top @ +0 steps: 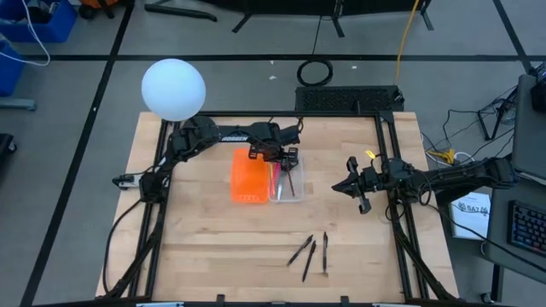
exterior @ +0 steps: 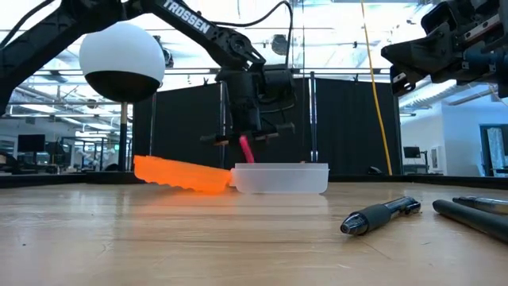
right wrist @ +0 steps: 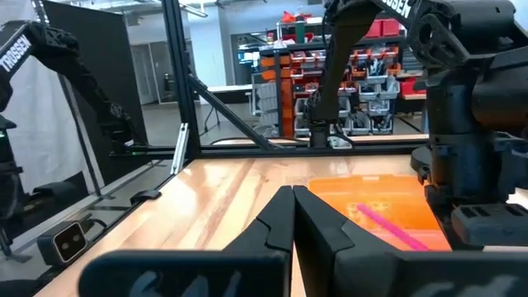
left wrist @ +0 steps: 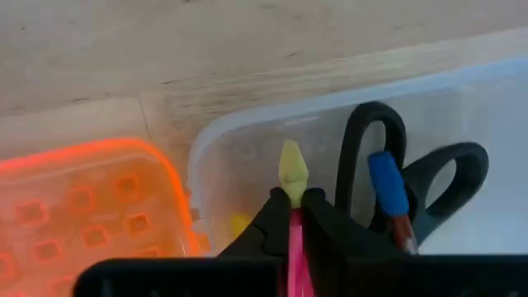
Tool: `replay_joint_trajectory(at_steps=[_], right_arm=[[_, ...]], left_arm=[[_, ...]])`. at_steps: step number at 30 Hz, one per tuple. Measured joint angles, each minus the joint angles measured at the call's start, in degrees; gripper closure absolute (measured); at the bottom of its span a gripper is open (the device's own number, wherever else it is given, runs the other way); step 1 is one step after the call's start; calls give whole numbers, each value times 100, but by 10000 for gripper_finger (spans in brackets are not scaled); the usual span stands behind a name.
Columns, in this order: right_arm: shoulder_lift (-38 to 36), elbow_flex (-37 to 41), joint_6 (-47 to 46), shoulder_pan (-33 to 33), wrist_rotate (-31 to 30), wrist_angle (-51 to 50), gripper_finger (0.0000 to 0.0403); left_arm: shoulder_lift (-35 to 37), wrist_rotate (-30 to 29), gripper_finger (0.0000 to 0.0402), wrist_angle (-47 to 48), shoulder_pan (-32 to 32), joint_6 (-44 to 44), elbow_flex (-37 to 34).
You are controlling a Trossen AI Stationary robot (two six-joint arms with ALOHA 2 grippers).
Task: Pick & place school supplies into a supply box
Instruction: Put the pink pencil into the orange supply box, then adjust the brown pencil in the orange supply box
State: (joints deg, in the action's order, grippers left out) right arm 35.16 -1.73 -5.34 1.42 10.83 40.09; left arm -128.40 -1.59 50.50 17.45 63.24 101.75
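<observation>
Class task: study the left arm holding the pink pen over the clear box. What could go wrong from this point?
1. The pink pen hangs tilted in the left end effector; released so, it might land on the scissors or lean on the clear box's wall.
2. The orange tray sits tilted against the box; a nudge could shift both.

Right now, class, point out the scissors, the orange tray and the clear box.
scissors (left wrist: pixel 375 157), left wrist view, handle loop.
orange tray (top: pixel 248 181), high view, middle of its floor.
clear box (exterior: pixel 282 179), low view, side wall.
</observation>
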Motion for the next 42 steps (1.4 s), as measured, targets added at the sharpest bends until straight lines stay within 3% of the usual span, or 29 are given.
replay_joint_trajectory(at_steps=[9,24,27,31,33,37,42], right_arm=[[0,1,0,-1,2,38,403],[0,1,-107,-1,2,-140,403],[1,0,-42,-1,2,-262,403],[3,-1,32,-1,0,-638,403],[3,-1,43,-1,-4,-508,403],[-3,-1,-74,-1,267,-47,403],[2,-1,127,-3,449,7,403]], left_arm=[[155,-50,288,58,-54,-16,-2],[1230,-757,278,695,-490,-292,0],[1645,-1328,278,737,-909,-1060,0],[2340,-3094,278,1081,-1935,-1600,-37],[2733,-3530,284,1028,-2396,-1946,-250],[3508,-3374,325,114,-3327,-3317,-1155],[4523,-2794,393,-1770,-4021,-4299,-2746]])
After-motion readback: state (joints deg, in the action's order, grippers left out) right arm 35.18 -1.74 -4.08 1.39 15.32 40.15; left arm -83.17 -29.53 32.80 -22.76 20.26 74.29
